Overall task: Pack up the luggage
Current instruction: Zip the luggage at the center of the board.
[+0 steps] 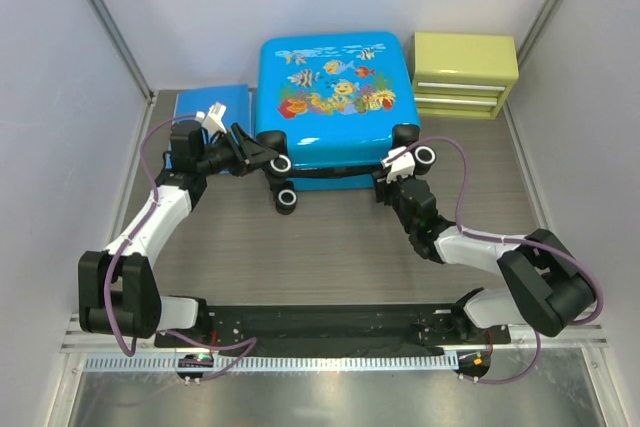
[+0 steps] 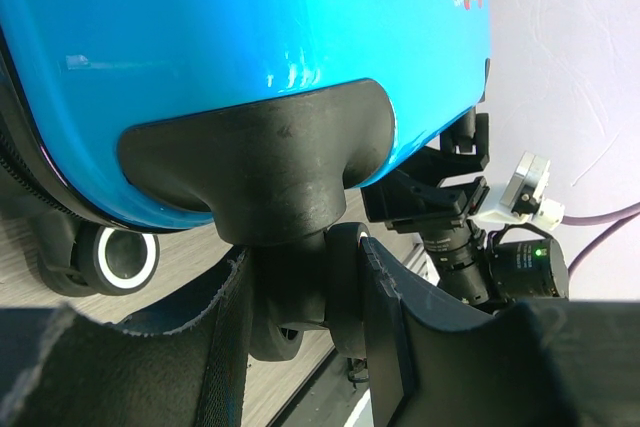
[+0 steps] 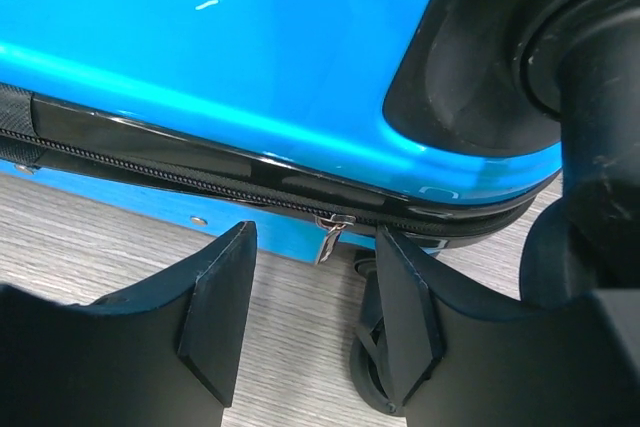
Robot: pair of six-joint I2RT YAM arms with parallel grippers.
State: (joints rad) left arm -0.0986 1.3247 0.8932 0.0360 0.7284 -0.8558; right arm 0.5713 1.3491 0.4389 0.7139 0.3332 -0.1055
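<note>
One glossy blue fish-print luggage (image 1: 335,87), zipped, left pincer (image 2: 305,277) clamped on wheel (image 2: 338,292), right pincer (image 3: 315,247) apart.

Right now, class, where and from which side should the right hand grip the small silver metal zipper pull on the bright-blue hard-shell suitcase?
Probably pinch the small silver metal zipper pull by its dangling tab, head-on from the near side: it hangs free, centred ahead of the right hand.
</note>
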